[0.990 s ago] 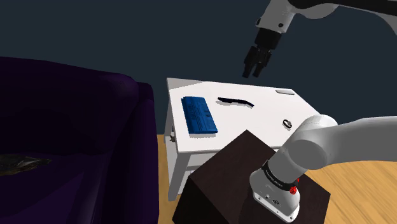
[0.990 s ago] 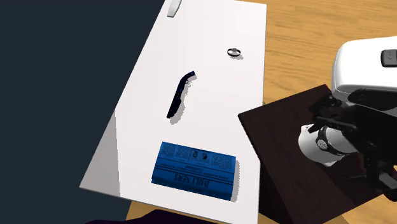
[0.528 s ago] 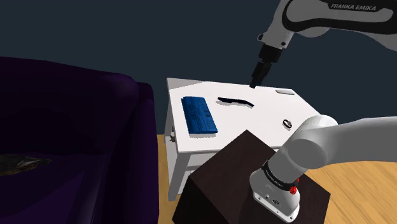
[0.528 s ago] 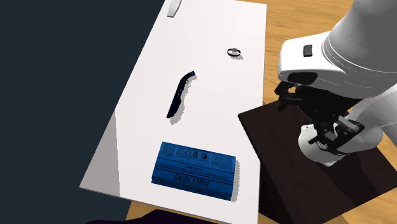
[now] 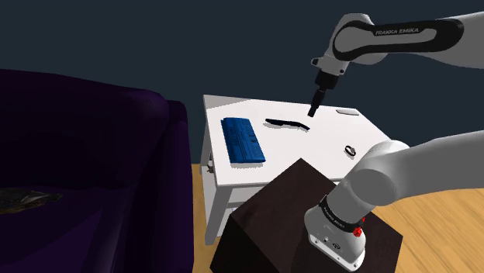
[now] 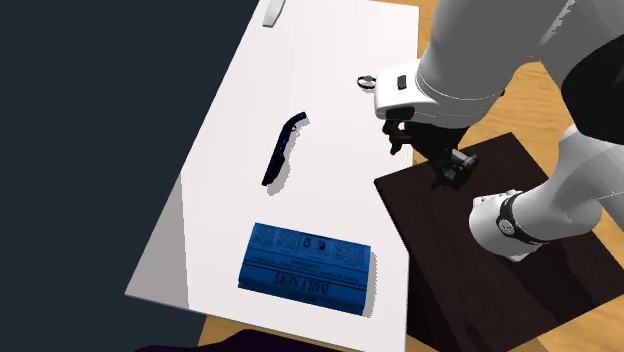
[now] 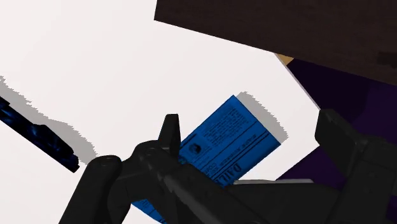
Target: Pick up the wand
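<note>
The gripper (image 5: 312,106) has dropped from high up but is still well above the white table, jaws wide and empty. The dark wand (image 5: 285,123) lies flat mid-table, right of the blue book (image 5: 243,139). The approach looks under way.

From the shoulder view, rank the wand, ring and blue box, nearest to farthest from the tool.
1. The wand, below the tool, slightly to the view's left.
2. The ring, lower right, toward the stand.
3. The blue box, far left on the table.
</note>
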Robot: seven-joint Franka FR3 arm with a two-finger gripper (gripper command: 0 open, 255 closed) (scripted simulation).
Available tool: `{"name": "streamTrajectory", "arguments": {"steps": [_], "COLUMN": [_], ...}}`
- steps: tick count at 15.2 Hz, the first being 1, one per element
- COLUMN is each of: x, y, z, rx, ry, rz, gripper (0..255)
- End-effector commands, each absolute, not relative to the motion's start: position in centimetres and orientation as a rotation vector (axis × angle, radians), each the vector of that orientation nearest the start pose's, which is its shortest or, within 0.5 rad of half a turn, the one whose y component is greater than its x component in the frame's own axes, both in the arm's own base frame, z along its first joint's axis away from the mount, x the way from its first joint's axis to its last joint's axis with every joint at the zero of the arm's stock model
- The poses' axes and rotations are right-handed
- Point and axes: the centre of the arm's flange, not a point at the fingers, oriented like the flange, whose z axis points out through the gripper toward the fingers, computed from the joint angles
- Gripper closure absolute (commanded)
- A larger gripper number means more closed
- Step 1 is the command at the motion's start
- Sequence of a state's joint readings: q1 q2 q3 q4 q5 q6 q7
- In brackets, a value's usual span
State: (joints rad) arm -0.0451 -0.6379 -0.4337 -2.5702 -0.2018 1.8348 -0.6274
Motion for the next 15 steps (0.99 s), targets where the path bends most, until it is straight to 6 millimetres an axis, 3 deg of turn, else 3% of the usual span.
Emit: {"name": "streamTrajectory", "arguments": {"steps": [1, 15], "x": [30.6, 35.7], "y": [-19.7, -33.0], "z": [42.4, 31.9], "rx": [-2.979, -2.907], "ry": [-0.538, -0.993], "rz": [0.127, 0.120], "gripper": [0, 0]}}
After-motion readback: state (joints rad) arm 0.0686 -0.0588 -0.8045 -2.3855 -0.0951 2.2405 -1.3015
